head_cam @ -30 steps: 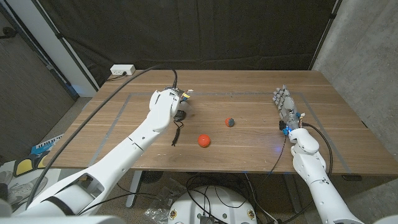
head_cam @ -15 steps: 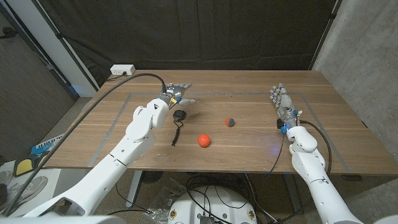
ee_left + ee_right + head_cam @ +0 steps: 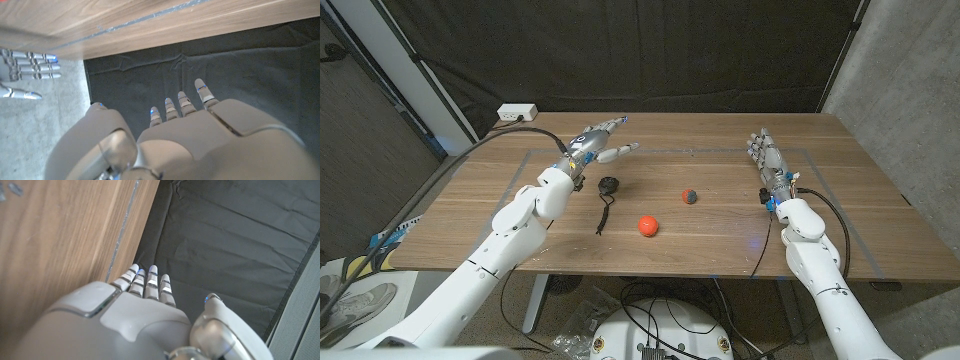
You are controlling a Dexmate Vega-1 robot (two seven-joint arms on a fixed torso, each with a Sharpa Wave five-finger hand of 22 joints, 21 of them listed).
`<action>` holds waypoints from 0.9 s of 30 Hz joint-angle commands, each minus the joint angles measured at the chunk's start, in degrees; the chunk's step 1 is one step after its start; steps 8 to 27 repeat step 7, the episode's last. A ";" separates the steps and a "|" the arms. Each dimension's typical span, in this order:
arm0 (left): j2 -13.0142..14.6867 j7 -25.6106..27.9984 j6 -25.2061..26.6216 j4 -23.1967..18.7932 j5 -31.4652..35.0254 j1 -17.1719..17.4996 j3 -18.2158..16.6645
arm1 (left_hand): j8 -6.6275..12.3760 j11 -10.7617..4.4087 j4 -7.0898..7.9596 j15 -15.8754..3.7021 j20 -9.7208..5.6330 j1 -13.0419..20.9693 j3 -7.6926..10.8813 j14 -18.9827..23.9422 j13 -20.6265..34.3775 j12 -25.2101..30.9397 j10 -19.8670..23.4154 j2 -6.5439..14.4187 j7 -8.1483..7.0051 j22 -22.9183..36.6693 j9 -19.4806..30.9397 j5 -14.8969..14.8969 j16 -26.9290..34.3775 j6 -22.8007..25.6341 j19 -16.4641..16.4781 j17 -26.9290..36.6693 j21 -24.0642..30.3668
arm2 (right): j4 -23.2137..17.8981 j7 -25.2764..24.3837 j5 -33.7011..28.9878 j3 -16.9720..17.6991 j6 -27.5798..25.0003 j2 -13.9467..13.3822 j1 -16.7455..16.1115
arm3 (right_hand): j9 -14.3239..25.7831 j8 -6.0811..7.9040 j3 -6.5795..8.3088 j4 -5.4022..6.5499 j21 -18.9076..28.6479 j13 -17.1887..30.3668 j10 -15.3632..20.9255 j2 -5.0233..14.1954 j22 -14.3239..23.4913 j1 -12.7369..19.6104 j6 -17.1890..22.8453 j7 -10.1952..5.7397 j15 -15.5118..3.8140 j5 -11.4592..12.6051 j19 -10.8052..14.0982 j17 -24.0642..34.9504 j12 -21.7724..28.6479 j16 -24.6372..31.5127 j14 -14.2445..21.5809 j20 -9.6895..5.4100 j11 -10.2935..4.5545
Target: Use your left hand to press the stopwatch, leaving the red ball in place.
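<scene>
A black round stopwatch [image 3: 609, 185] lies on the wooden table [image 3: 500, 215] with its cord [image 3: 602, 214] trailing toward the front edge. The red ball [image 3: 648, 226] sits in front and to the right of it. My left hand [image 3: 597, 141] hovers behind and left of the stopwatch, lifted off it, fingers spread and holding nothing. In the left wrist view my left hand [image 3: 185, 130] points its fingers toward the dark curtain. My right hand [image 3: 769, 162] stands at the right side of the table, fingers straight, empty; in its own wrist view my right hand [image 3: 145, 305] shows the same.
A small grey and red object [image 3: 690, 196] lies right of the stopwatch, behind the ball. A white power strip [image 3: 517, 113] sits at the table's back left corner. A dark curtain [image 3: 650, 50] hangs behind the table. Tape lines mark a rectangle on the tabletop.
My left hand has lifted off the stopwatch and risen well above the table, fingers now spread. The stopwatch and red ball stay where they were. The right hand barely moved.
</scene>
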 commanded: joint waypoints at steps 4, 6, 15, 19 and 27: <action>2.60 4.40 -16.13 7.83 -15.01 1.11 -4.89 | -0.17 -0.83 1.45 0.17 -0.29 -2.00 -0.16 -0.18 -0.17 0.26 -0.44 1.65 -0.44 0.13 0.08 -0.30 0.39 -0.57 -0.53 -0.34 -0.49 | -10.45 -6.75 -5.38 -3.57 -4.66 1.70 -5.32 | 0.20 0.48 -0.14 -0.02 0.50 0.03 0.87 -0.67 0.09 0.16 0.75 -0.08 -1.05 0.18 0.73 0.13 0.20 0.29 0.80 0.22 -0.62; 2.60 4.04 -16.86 8.87 -16.13 1.07 -5.28 | -0.31 -0.78 1.67 0.21 -0.37 -2.50 -0.23 -0.27 -0.22 0.21 -0.58 1.99 -0.45 0.15 0.05 -0.33 0.37 -0.97 -0.66 -0.44 -0.60 | -11.94 -7.62 -5.96 -3.70 -5.53 1.90 -5.76 | 0.20 0.34 -0.13 -0.04 0.50 0.03 0.87 -0.65 0.09 0.17 0.50 -0.26 -1.25 0.19 0.77 0.12 0.16 0.24 0.80 0.22 -0.80; 2.65 3.81 -17.26 9.41 -16.77 1.08 -5.53 | -0.42 -0.84 1.78 0.21 -0.46 -2.81 -0.29 -0.48 -0.25 0.17 -0.70 2.19 -0.44 0.16 0.03 -0.36 0.31 -1.30 -0.81 -0.51 -0.71 | -12.50 -7.95 -6.26 -3.77 -5.88 1.94 -5.80 | 0.20 0.26 -0.12 -0.05 0.50 0.03 0.84 -0.63 0.10 0.19 0.37 -0.35 -1.42 0.21 0.80 0.11 0.12 0.23 0.88 0.23 -0.93; 2.65 3.81 -17.26 9.41 -16.77 1.08 -5.53 | -0.42 -0.84 1.78 0.21 -0.46 -2.81 -0.29 -0.48 -0.25 0.17 -0.70 2.19 -0.44 0.16 0.03 -0.36 0.31 -1.30 -0.81 -0.51 -0.71 | -12.50 -7.95 -6.26 -3.77 -5.88 1.94 -5.80 | 0.20 0.26 -0.12 -0.05 0.50 0.03 0.84 -0.63 0.10 0.19 0.37 -0.35 -1.42 0.21 0.80 0.11 0.12 0.23 0.88 0.23 -0.93; 2.65 3.81 -17.26 9.41 -16.77 1.08 -5.53 | -0.42 -0.84 1.78 0.21 -0.46 -2.81 -0.29 -0.48 -0.25 0.17 -0.70 2.19 -0.44 0.16 0.03 -0.36 0.31 -1.30 -0.81 -0.51 -0.71 | -12.50 -7.95 -6.26 -3.77 -5.88 1.94 -5.80 | 0.20 0.26 -0.12 -0.05 0.50 0.03 0.84 -0.63 0.10 0.19 0.37 -0.35 -1.42 0.21 0.80 0.11 0.12 0.23 0.88 0.23 -0.93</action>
